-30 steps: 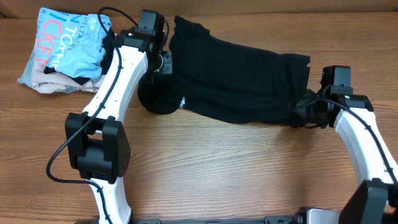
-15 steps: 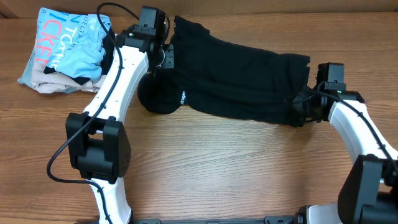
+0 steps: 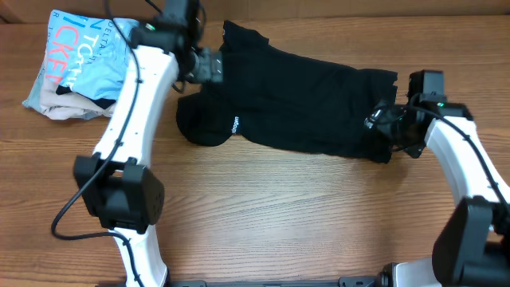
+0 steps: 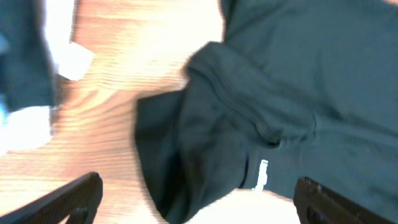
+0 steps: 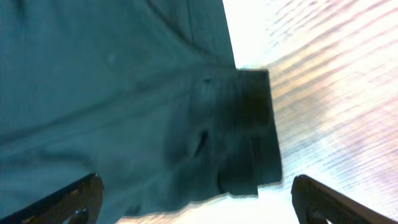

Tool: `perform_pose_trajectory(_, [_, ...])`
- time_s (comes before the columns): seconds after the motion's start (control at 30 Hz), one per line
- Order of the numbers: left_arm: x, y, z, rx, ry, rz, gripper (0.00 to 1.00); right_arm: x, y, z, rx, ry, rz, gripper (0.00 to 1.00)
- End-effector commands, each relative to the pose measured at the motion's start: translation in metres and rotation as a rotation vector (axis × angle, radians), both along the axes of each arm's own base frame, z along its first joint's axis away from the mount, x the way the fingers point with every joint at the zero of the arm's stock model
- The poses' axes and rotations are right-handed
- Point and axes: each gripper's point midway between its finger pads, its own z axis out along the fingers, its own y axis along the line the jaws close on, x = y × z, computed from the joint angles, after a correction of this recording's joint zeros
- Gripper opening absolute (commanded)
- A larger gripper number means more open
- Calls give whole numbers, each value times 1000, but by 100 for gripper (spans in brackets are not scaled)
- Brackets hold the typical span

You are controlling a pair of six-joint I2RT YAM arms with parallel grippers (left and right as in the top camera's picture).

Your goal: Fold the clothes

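The black shirt (image 3: 303, 104) lies across the middle of the table (image 3: 279, 231), toward its far edge. It is doubled into a long rumpled band with its white logo (image 3: 235, 125) at the near-left end. The left gripper (image 3: 209, 68) hangs over the band's left end and the right gripper (image 3: 382, 126) over its right end, both with fingers spread wide and holding nothing. One lengthwise fold looks done; crosswise folds and smoothing seem left.

Overhead view: bright, even light. The table (image 3: 319, 215) is sharp, while the black shirt (image 3: 303, 104) shows little fold detail. Left wrist view: motion blur throughout. Right wrist view: soft focus, with glare washing out the table from 12 to 3 o'clock.
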Motion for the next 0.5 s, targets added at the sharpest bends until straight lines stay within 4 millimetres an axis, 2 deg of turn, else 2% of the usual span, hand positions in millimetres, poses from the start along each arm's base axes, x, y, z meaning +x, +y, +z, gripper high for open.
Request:
perform_pose_trajectory(0.0, [-4,19,62,10,-88,26,100,7,-2,72,-22,-145,-1,100])
perform_pose_trajectory(0.1, [-22,22,84,14,-74,26,100,-11,6,97,1,-158,33,100])
perform_pose_trajectory(0.17, [-36,25,88,27,-36,27,100,-28,9,108,8,-152,36,100])
perform_pose_trajectory(0.23, [-55,30,82,54,40,31,100,-47,11,115,11,-129,35,100])
perform_pose_trajectory(0.33, [-64,26,74,36,87,-3,100,-69,14,118,15,-90,35,100])
perform_pose_trajectory(0.47, [-82,19,57,6,169,-3,100,-86,16,116,22,-37,35,99])
